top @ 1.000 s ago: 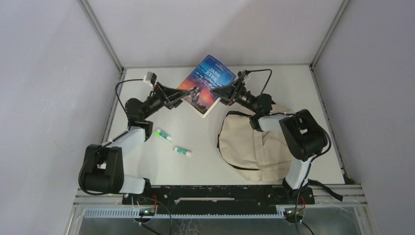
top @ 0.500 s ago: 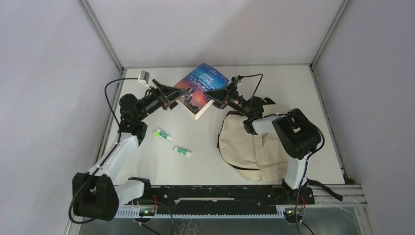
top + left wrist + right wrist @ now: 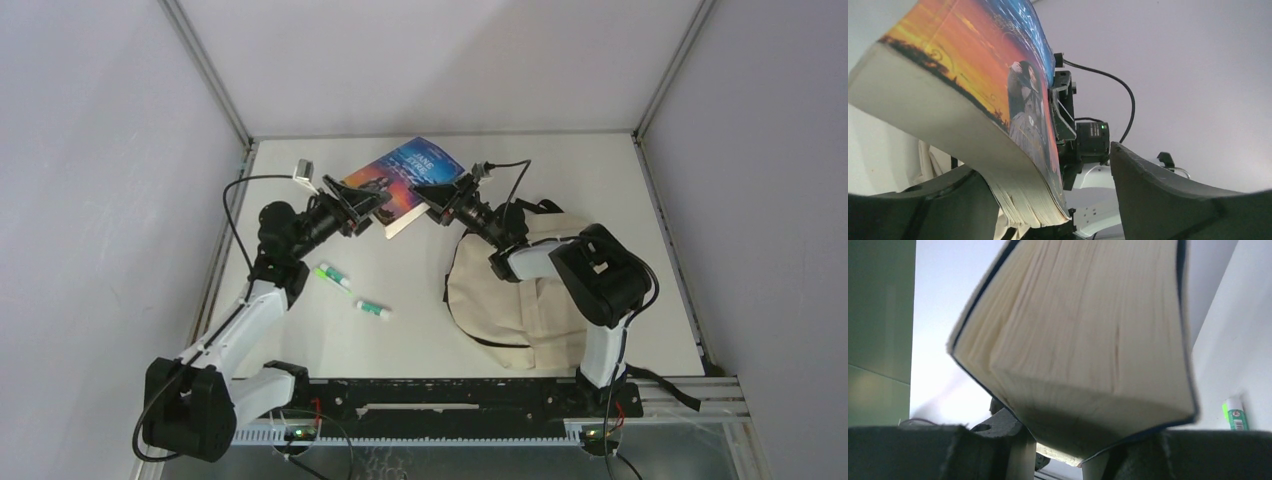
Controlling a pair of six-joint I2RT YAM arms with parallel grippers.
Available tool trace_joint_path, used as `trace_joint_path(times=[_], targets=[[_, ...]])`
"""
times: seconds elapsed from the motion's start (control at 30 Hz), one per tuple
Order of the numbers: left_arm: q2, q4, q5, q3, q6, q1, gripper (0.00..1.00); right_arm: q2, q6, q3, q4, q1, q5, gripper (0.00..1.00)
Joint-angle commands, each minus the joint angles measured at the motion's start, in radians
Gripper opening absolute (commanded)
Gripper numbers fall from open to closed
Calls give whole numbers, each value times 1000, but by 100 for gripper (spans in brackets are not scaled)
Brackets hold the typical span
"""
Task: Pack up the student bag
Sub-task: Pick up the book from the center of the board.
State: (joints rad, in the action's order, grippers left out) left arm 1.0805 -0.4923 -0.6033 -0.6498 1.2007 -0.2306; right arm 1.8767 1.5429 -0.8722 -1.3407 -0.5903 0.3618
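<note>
A paperback book (image 3: 408,172) with an orange and blue cover hangs tilted above the back of the table, between my two grippers. My right gripper (image 3: 428,196) is shut on its right edge, and the pages fan out above its fingers (image 3: 1073,440). My left gripper (image 3: 368,208) is open around the book's lower left corner. In the left wrist view the book (image 3: 973,90) leans on one finger and a wide gap separates it from the other finger (image 3: 1148,190). The student bag (image 3: 520,290), beige canvas with black trim, lies flat at the right, under the right arm.
Two small white and green markers (image 3: 334,277) (image 3: 373,310) lie on the white table left of the bag. One marker (image 3: 1234,412) also shows at the right of the right wrist view. Grey walls enclose the table on three sides.
My left gripper's jaws have opened and let go of the book. The right gripper has closed on it. The book has shifted a little left and tilted flatter.
</note>
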Motion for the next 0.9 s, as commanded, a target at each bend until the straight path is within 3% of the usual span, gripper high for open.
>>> trace_joint_path(times=[0.0,0.07,0.13,0.17,0.2,0.27,0.3,0.37,0.43,0.47,0.53,0.6,0.67,0.7,0.77,0.8,0.87], targets=[[-36,-105,65,-5,25,-7,68,-34,-27,-21,-163,-26,-84,0],[-30,-84,67,-23,12,-7,51,-35,-20,-15,-166,-20,-63,0],[-21,-42,76,-45,-9,-7,21,-40,-33,-14,-176,-10,12,0],[-15,-12,79,-64,-23,-7,11,-49,-51,-7,-174,-10,56,0],[-8,30,69,-90,-49,-3,3,-59,-61,5,-169,-12,88,0],[-4,103,64,-135,-92,2,0,-65,-63,15,-164,-12,173,0],[-7,112,66,-145,-101,4,0,-65,-60,21,-164,-11,212,8],[-26,123,69,-161,-116,22,0,-78,-60,60,-162,-6,272,59],[-54,185,67,-183,-148,62,0,-110,-73,128,-145,11,311,90],[-73,227,67,-194,-170,90,0,-135,-84,179,-125,28,320,98],[-111,310,58,-217,-225,147,0,-215,-138,244,-12,45,332,100],[-147,433,56,-264,-322,201,0,-328,-274,276,231,43,304,100],[-181,570,62,-298,-392,225,0,-478,-505,252,656,14,177,100],[-196,625,70,-319,-439,227,0,-554,-637,209,991,-21,36,100],[-222,706,86,-334,-490,228,0,-662,-820,101,1386,-120,-314,100],[-235,724,81,-328,-501,228,0,-680,-863,69,1486,-154,-440,100],[-253,765,76,-322,-529,228,0,-691,-881,27,1623,-166,-551,99]])
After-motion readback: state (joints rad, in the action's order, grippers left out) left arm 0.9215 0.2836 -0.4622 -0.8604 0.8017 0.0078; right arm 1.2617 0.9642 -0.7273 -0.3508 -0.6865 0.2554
